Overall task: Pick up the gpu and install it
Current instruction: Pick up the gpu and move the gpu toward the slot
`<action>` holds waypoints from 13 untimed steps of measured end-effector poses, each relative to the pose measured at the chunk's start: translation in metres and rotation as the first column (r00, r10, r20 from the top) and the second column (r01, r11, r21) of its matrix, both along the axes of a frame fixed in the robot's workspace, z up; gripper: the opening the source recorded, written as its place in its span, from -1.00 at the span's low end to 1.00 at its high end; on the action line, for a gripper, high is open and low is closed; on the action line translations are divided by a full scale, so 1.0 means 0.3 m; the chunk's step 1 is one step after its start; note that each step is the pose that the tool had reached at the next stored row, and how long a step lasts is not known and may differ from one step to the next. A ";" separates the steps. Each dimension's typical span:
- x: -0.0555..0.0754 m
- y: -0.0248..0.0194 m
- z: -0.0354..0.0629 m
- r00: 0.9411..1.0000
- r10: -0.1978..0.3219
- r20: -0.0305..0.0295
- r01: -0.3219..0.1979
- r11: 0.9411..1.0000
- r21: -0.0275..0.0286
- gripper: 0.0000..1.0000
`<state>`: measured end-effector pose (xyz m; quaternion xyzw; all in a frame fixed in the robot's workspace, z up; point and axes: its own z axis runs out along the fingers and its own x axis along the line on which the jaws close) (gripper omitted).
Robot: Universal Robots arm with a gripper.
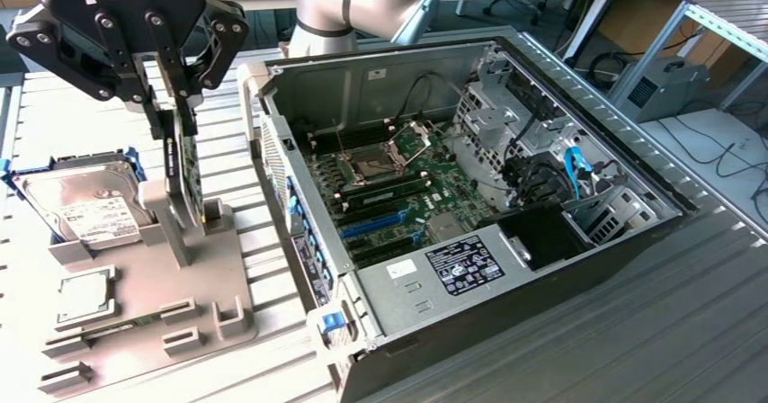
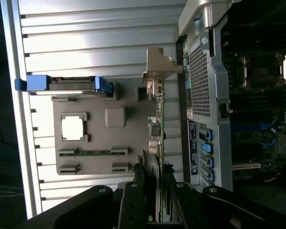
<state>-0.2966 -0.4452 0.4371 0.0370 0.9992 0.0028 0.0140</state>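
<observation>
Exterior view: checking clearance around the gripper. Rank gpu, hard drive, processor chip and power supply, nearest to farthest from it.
1. gpu, upright in the gripper.
2. hard drive, exterior view's left.
3. processor chip, on the grey fixture.
4. power supply, inside the case.

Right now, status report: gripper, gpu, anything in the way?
Gripper shut on gpu, at its top edge. Gpu upright above grey fixture, open computer case alongside. Hard drive close by on same fixture.
</observation>
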 end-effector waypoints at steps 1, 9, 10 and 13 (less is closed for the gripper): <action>0.000 0.000 0.001 1.000 0.000 0.000 0.000 1.000 0.000 -0.48; 0.000 0.000 0.005 1.000 0.000 0.000 0.000 1.000 0.000 -0.48; 0.000 0.000 0.007 1.000 0.000 0.000 0.000 1.000 0.000 -0.48; 0.000 0.000 0.012 1.000 0.000 0.000 0.000 1.000 0.000 -0.48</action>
